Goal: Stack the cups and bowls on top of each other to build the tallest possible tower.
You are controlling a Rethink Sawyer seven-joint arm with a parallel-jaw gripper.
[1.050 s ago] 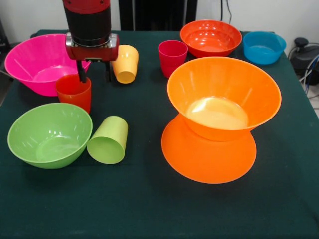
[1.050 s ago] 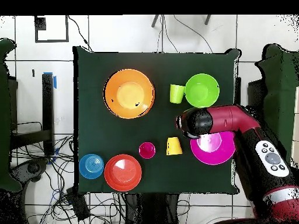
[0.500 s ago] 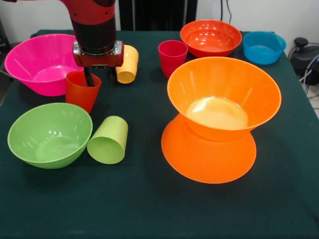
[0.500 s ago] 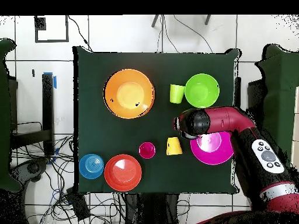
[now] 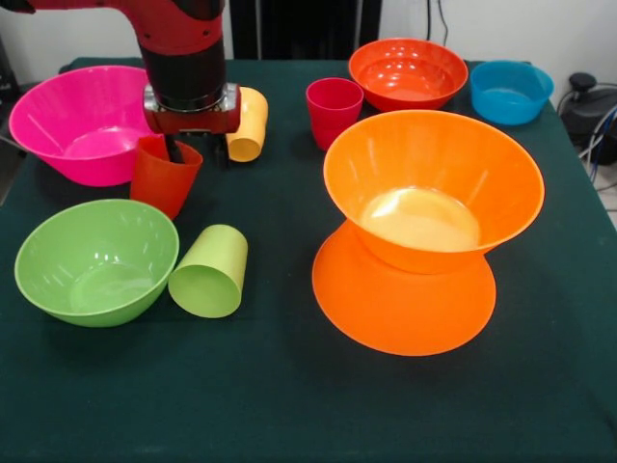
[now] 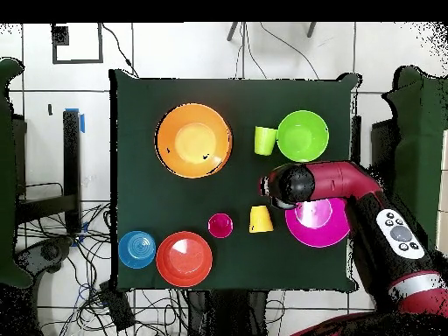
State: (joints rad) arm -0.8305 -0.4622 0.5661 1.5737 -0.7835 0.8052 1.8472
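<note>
1. Tower [image 5: 424, 231]: two orange bowls only, right of centre.
2. Hand [image 5: 189, 152] upper left, open, one finger inside tilted red-orange cup [image 5: 164, 178] on the desk [image 5: 289, 405].
3. Left: pink bowl [image 5: 72, 121], other cups, bowls unstacked.

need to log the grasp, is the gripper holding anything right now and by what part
The gripper holds nothing; it is open, one finger inside the mouth of the red-orange cup. The cup is tilted, still resting on the table.
</note>
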